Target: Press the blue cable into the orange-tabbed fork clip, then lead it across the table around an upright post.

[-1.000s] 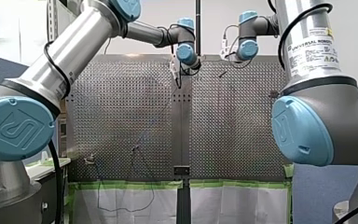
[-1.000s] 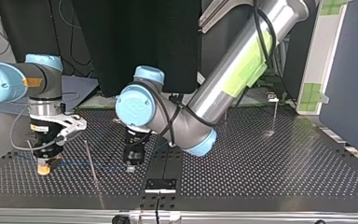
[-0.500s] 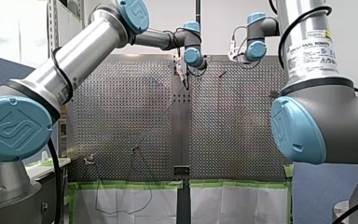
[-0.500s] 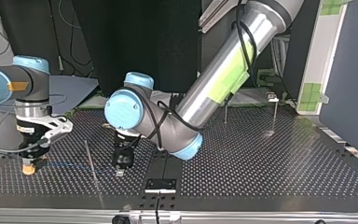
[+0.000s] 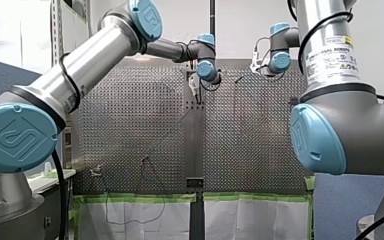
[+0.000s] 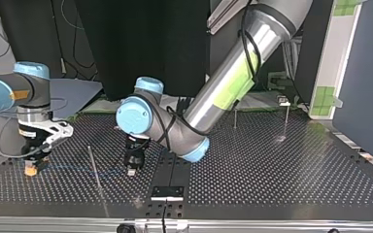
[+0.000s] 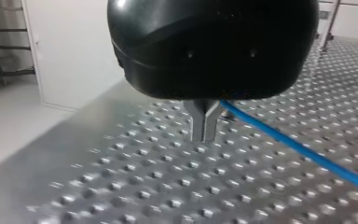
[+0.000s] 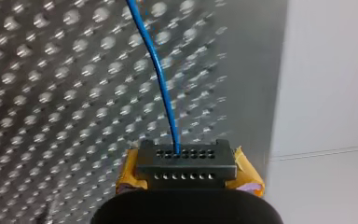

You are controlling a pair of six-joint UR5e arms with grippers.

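Now blue cable (image 8: 161, 79) runs straight ahead from right gripper (image 8: 186, 163) — clamped on it.

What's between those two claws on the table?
In the top view, a thin blue cable runs from my right gripper to my left gripper, past a slim upright metal post.

Front view behind the arms (image 5: 80, 65), top view opposite across the shared perforated table (image 6: 272, 165), wrist views close above.

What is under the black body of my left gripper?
The metal fingers of my left gripper, closed together, over the perforated table. The blue cable runs out from behind them; where it starts is covered.
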